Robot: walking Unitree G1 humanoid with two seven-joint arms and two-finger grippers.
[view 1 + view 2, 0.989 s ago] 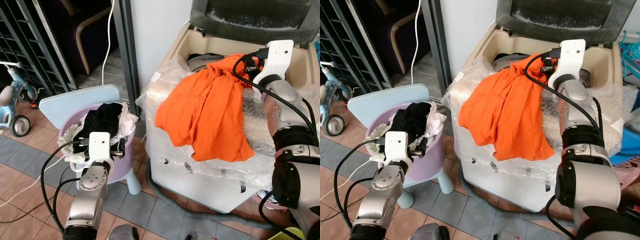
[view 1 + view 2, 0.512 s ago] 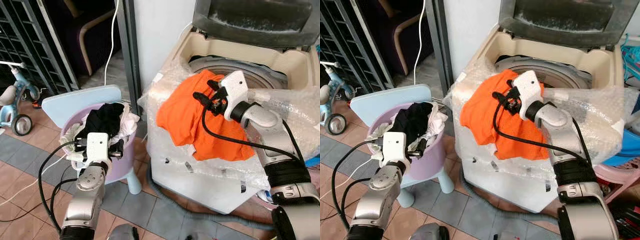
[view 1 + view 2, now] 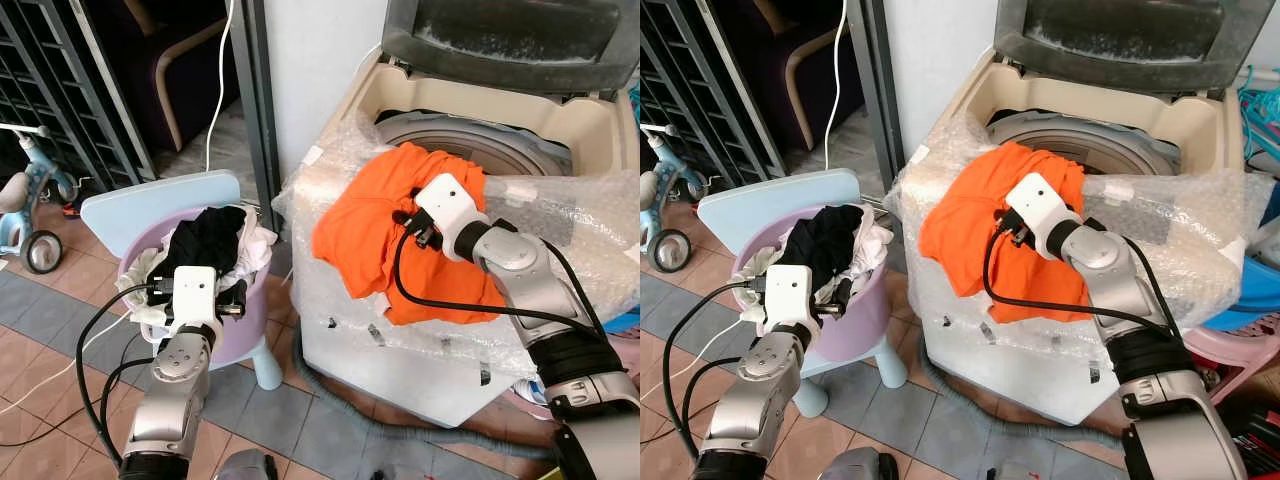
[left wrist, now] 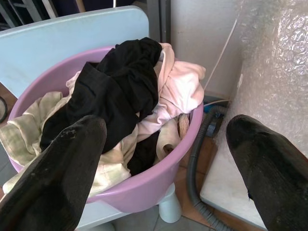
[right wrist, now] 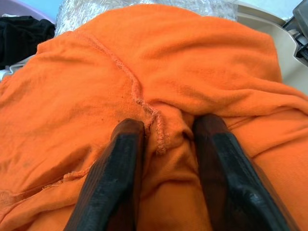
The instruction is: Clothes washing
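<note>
Orange shirt (image 5: pixel 159 86) ×1 (pinched) | right gripper (image 5: pixel 166 144) | basin (image 4: pixel 159 180) ×1

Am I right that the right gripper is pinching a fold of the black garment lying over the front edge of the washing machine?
Not quite: the garment is orange, not black. The right wrist view shows the right gripper pinching a fold of the orange garment, which lies over the washing machine's front edge.

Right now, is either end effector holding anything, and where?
The right end effector pinches a seam fold of the orange shirt. The left end effector holds nothing.
</note>
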